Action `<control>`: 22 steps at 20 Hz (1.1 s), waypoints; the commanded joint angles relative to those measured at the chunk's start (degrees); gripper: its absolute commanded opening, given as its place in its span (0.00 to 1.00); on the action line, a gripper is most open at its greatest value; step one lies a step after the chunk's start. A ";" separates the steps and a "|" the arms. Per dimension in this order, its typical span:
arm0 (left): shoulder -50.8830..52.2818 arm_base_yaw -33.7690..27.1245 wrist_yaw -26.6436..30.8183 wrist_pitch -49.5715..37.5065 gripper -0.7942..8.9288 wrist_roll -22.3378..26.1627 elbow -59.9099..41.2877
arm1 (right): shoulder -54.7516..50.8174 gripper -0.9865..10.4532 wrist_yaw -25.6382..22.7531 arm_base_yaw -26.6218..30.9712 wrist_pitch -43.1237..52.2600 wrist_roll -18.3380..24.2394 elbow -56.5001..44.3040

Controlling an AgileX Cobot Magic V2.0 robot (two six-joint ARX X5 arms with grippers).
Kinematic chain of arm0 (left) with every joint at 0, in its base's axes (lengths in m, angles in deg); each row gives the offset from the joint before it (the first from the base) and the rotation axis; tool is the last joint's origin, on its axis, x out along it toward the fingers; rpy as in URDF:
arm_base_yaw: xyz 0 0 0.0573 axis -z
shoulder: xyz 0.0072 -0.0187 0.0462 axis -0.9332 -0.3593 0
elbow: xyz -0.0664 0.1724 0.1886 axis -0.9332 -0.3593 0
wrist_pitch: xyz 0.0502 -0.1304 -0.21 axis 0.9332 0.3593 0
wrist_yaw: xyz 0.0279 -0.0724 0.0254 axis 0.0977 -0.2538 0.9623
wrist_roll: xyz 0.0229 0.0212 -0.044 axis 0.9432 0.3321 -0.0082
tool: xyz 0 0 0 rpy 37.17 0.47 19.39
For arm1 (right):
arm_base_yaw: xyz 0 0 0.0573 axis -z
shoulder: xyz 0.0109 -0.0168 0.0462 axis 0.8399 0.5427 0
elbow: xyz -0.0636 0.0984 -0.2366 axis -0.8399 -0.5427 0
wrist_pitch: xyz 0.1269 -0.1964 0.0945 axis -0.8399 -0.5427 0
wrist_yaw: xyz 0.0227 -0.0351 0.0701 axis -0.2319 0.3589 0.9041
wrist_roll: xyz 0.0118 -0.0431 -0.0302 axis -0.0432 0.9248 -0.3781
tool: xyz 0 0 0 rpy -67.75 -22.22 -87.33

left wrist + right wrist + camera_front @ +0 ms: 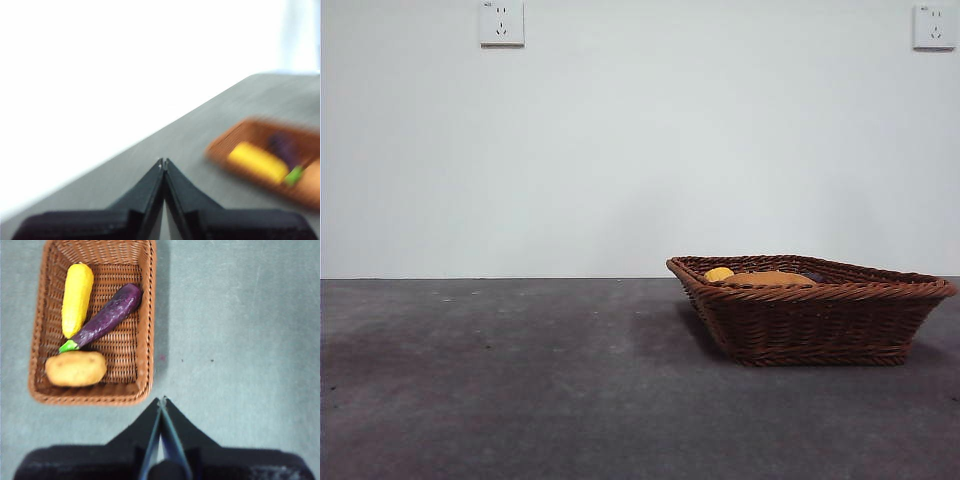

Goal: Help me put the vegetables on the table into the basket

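In the upper left of the right wrist view, the wicker basket [142, 315] holds the yellow squash [77, 299], purple eggplant [107, 316] and potato [76, 368], while both the right gripper [162, 401] and left gripper [163, 162] have jaws pressed together, holding nothing.

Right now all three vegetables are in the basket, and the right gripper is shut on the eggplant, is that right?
Not quite. The right gripper is shut but holds nothing; the right wrist view shows it over bare table beside the basket. The eggplant lies free in the basket with the yellow vegetable and potato.
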State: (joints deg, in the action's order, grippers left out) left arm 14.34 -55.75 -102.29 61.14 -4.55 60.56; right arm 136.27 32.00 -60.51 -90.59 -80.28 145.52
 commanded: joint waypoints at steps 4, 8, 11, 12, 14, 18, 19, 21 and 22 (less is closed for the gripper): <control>15.52 -6.88 3.58 -3.74 0.08 -5.20 -24.20 | 3.74 0.09 -0.24 0.02 7.72 0.33 -0.33; 24.02 -9.62 3.58 -4.22 0.08 -8.50 -32.09 | 5.03 0.09 -0.22 0.02 14.78 0.33 -0.33; 27.93 -10.86 3.78 -5.25 0.08 -10.34 -35.12 | 5.11 0.09 -0.24 0.02 18.86 0.33 -0.33; 29.03 -10.95 4.85 -4.61 0.08 -10.93 -35.56 | 5.11 0.09 -0.24 0.02 20.11 0.33 -0.33; 30.29 -10.91 8.15 -2.99 0.08 -12.37 -35.56 | 5.11 0.09 -0.24 0.02 21.64 0.33 -0.33; 31.04 -10.91 14.23 0.59 0.08 -15.41 -35.56 | 5.11 0.09 -0.24 0.02 22.84 0.33 -0.33; 31.04 -10.91 14.03 2.08 0.08 -15.34 -35.56 | 5.11 0.09 -0.22 0.02 22.99 0.33 -0.33; 31.04 -10.91 13.84 2.38 0.08 -15.32 -35.56 | 5.11 0.09 -0.24 0.02 22.97 0.33 -0.33; 31.04 -10.91 13.84 2.54 0.08 -15.32 -35.56 | 5.11 0.09 -0.24 0.02 22.95 0.33 -0.33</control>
State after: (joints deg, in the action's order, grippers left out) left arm 45.23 -66.53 -88.44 64.07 -19.17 25.59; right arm 141.08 32.00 -60.49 -67.99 -80.28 145.52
